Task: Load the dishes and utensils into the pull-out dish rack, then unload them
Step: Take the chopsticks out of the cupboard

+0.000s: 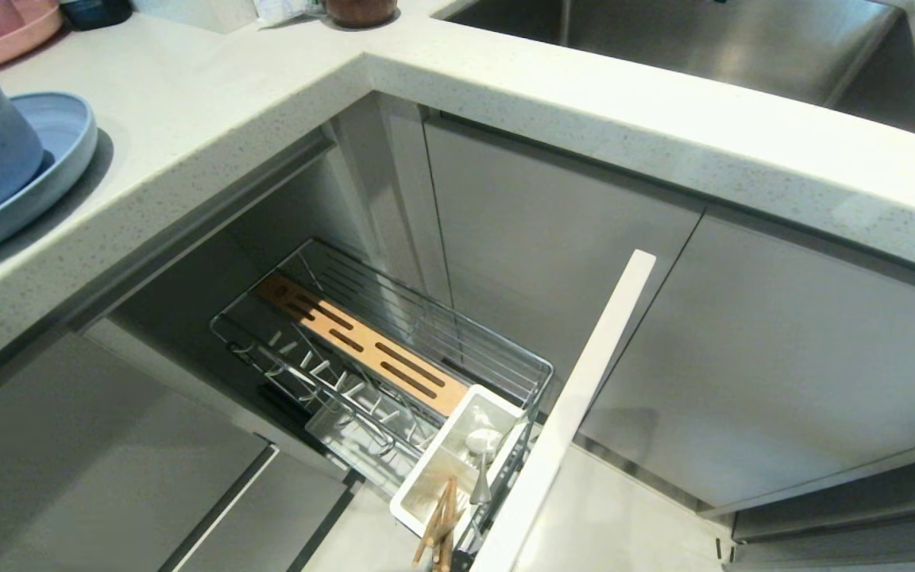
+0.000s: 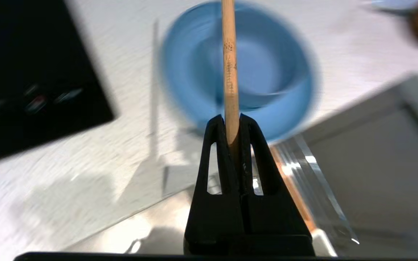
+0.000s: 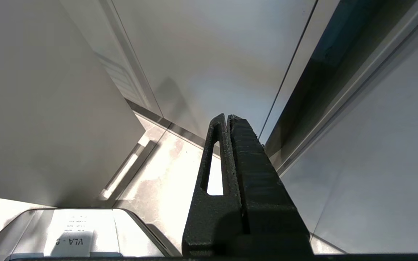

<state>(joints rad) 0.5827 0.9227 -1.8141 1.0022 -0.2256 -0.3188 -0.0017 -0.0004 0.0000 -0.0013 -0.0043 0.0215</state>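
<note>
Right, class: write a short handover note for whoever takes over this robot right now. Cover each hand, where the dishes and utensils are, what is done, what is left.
Left hand: shut on one chopstick, above the counter near the blue bowl; outside the head view.
Right hand: shut, empty, parked low by the cabinet fronts.
Bowl sits on the blue plate on the counter.
Pull-out dish rack is open, its plate prongs bare. Its white utensil cup holds wooden chopsticks and metal utensils.
Done: dishes are out of the rack.
Left: judging by this, set down the held chopstick, then fetch what remains in the cup.
</note>
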